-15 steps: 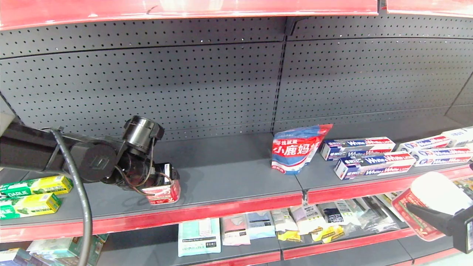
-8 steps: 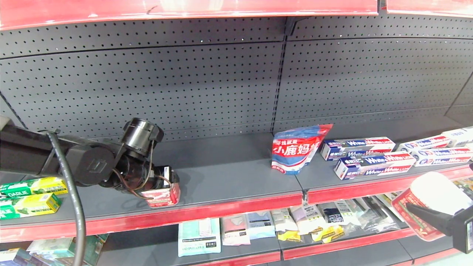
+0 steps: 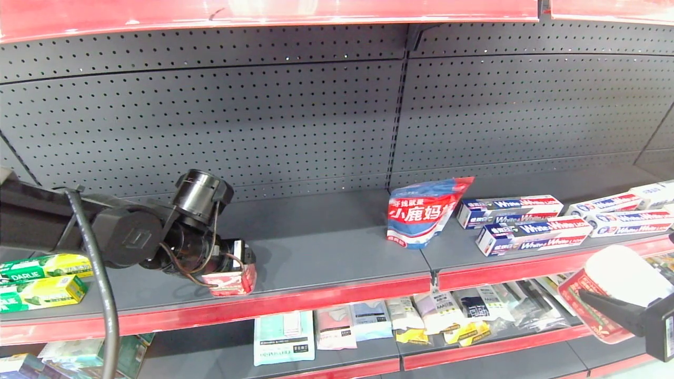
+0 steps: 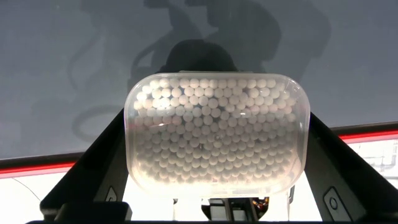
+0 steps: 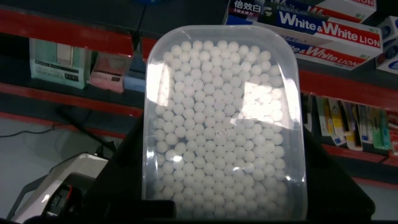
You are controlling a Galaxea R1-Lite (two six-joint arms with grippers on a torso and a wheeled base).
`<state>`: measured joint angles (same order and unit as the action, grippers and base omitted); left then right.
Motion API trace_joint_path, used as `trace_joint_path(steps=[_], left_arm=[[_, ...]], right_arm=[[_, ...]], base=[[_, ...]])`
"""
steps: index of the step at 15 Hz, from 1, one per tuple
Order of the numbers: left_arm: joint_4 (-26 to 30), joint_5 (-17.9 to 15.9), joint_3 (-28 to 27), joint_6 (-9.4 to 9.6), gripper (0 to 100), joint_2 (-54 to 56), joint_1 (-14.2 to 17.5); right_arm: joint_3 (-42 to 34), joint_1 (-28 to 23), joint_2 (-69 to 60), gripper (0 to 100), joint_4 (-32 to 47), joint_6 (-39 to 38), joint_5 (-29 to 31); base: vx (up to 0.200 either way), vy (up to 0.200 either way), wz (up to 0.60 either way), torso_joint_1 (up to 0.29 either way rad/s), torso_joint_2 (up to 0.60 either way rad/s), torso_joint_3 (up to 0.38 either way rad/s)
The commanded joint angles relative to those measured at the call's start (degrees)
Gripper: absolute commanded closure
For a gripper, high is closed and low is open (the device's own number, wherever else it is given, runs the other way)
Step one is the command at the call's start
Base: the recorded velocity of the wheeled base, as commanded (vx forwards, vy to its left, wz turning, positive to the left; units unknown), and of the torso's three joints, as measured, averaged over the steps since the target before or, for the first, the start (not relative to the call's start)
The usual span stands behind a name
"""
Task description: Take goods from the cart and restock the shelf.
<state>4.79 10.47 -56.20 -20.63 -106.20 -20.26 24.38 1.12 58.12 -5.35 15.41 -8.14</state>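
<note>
The left end effector (image 3: 238, 264) is clamped on a tub of white beads (image 3: 234, 280), low at the front of the grey shelf (image 3: 326, 247), by its red lip. Lower right, off the shelf, the right end effector (image 3: 618, 311) grips a 2nd tub (image 3: 611, 281). A blue-and-red pouch (image 3: 424, 210) stands mid-shelf beside toothpaste boxes (image 3: 521, 221).

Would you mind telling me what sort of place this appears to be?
Most likely a shop aisle: grey pegboard-backed shelving with red front strips, toothpaste boxes laid out in rows, and packaged goods on the shelf below.
</note>
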Motion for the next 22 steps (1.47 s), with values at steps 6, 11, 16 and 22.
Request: trace_joint_path(steps=[6,11,16,22], left_arm=[[-0.04,-0.01,0.04,0.24,100,0.03,0.05],[0.13,0.16,0.21,0.15,100,0.03,-0.04],[-0.04,0.60,0.04,0.06,0,0.21,0.05],[0.04,1.04,1.88,0.06,0,5.13,-0.04]], right_arm=[[-0.04,0.02,-0.20,100,-0.01,0.06,-0.03],[-0.12,0.02,-0.38,100,-0.01,0.06,-0.03],[-0.65,0.02,-0.73,100,-0.01,0.06,-0.03],[-1.27,0.02,-1.70,100,-0.01,0.06,-0.03]], base=[[0.000,0.000,0.00,0.000,0.00,0.000],[0.000,0.000,0.00,0.000,0.00,0.000],[0.000,0.000,0.00,0.000,0.00,0.000],[0.000,0.000,0.00,0.000,0.00,0.000]])
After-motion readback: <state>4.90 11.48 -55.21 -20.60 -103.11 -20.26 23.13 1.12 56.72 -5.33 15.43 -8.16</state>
